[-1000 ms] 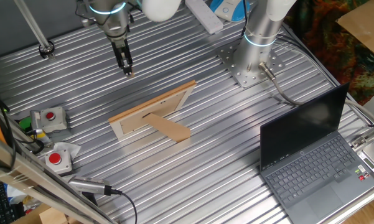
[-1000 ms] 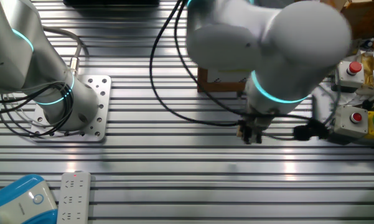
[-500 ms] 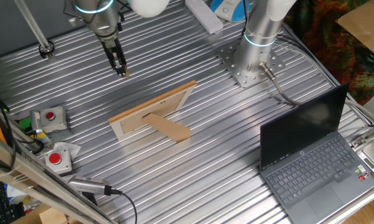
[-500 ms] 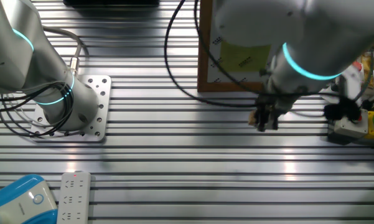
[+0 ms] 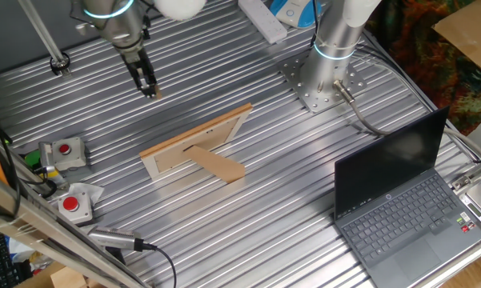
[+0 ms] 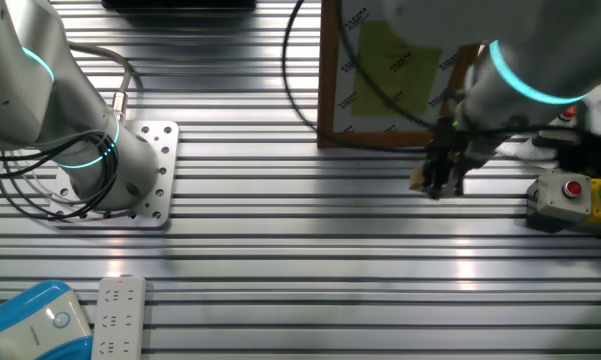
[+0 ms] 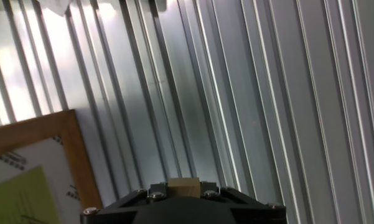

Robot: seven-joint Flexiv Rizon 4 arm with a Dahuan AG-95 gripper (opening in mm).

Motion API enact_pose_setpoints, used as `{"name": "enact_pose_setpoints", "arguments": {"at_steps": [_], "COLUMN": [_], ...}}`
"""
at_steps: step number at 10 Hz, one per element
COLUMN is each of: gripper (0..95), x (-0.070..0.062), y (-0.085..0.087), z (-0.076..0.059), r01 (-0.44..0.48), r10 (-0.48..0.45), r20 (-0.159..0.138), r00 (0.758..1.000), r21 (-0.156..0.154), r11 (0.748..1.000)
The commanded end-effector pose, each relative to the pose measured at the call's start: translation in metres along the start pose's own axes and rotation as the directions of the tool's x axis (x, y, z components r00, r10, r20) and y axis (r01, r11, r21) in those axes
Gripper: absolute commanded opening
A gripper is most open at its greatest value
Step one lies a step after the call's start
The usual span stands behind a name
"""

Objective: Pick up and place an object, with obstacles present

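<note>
My gripper [image 5: 150,89] hangs over the back left of the table, beyond the picture frame [image 5: 196,144]. It is shut on the tiny tan wooden block [image 5: 154,94] and holds it well above the ribbed surface. In the other fixed view the gripper [image 6: 440,186] is just in front of the frame's lower edge [image 6: 380,138], with the block [image 6: 418,179] at its tips. In the hand view the block [image 7: 183,186] sits between the jaws at the bottom edge. The frame's corner [image 7: 74,149] lies to the left.
An open dark grey laptop [image 5: 400,200] stands at the right front. The arm's base plate [image 5: 320,86] is at the back. Two red-button boxes [image 5: 64,150] [image 5: 74,203] sit at the left edge. A white power strip [image 6: 115,315] lies near the base.
The gripper has carried the block steadily leftward in one fixed view; in the other it has moved right and nearer the frame's edge. The frame has not moved.
</note>
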State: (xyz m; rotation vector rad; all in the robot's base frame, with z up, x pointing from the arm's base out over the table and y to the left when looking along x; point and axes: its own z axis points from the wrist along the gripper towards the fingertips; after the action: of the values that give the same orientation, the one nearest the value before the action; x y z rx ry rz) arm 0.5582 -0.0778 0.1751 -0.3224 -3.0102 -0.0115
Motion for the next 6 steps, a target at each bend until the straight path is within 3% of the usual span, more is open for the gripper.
{"name": "enact_pose_setpoints", "arguments": {"at_steps": [1, 4, 6], "gripper": [0.0, 0.0, 0.0], "x": [0.0022, 0.0060, 0.0060], "y": [-0.0030, -0.0089, -0.0089], "z": [-0.0058, -0.0100, -0.0100], "r01": [0.004, 0.005, 0.001], "r10": [-0.004, -0.005, -0.002], "r20": [-0.007, 0.001, 0.054], "r00": [1.000, 1.000, 0.999], "r21": [0.004, 0.014, 0.013], "r11": [1.000, 1.000, 1.000]}}
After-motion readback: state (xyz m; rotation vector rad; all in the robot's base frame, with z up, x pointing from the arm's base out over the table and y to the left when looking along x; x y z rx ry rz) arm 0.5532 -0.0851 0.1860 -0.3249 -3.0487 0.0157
